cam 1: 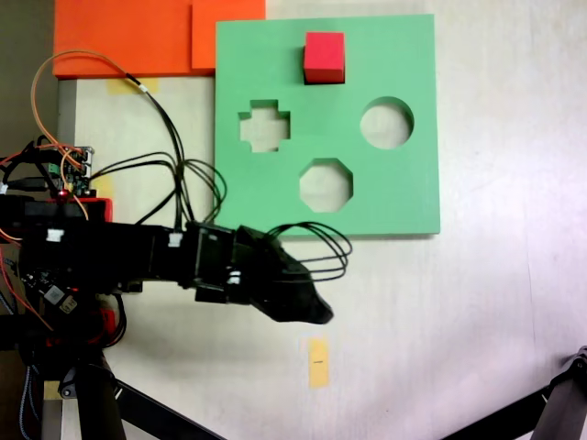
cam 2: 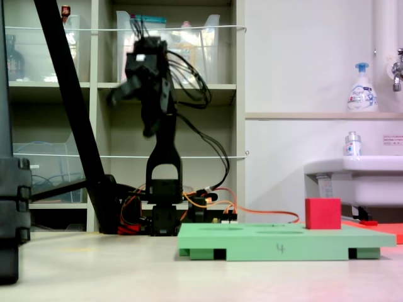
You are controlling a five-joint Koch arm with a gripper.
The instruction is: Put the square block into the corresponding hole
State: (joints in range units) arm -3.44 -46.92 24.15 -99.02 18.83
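Note:
The square block (cam 1: 324, 57) is a bright red cube standing at the far edge of the green foam board (cam 1: 413, 197). From the side, the block (cam 2: 323, 214) rises above the board's (cam 2: 277, 244) top at its right end. The square hole is hidden; I cannot tell whether the block sits in it. My gripper (cam 1: 315, 310) is a dark mass off the board's near edge, clear of the block. It is raised high and blurred in the side view (cam 2: 121, 94), and its jaws cannot be made out.
The board also has a cross cutout (cam 1: 264, 126), a round cutout (cam 1: 386, 123) and an octagonal cutout (cam 1: 326, 184). Orange slabs (cam 1: 128, 37) lie at the far left. A yellow tape strip (cam 1: 318, 362) marks the table. Black cables (cam 1: 316, 247) loop beside the arm.

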